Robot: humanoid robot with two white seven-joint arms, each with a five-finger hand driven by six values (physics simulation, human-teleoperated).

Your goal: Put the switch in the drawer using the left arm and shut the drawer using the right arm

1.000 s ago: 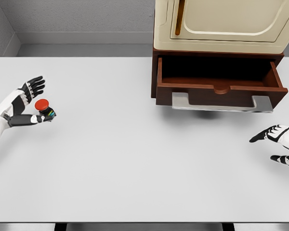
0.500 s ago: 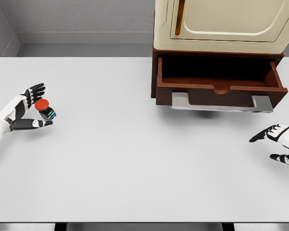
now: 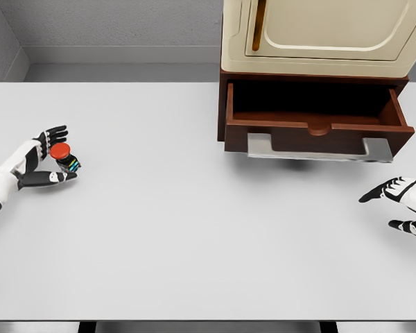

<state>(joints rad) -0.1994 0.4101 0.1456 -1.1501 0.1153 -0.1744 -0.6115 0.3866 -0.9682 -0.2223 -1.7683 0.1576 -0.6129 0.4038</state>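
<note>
Left hand [image 3: 40,159] at the bench's [image 3: 180,229] left edge — fingers cupped around the red-capped switch [image 3: 62,155], contact uncertain. Right hand [image 3: 402,205] spread, far right. Drawer [image 3: 317,123] open — well apart.

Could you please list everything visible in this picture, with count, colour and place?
switch: one, red button on a dark base, far left of the table, between the left hand's fingers and thumb
drawer: one, dark brown with a grey handle, pulled open, upper right
cabinet: one, cream, above the drawer
table: one, white, fills most of the view
left hand: one, white and black, closing around the switch
right hand: one, white and black, open, right edge
</note>
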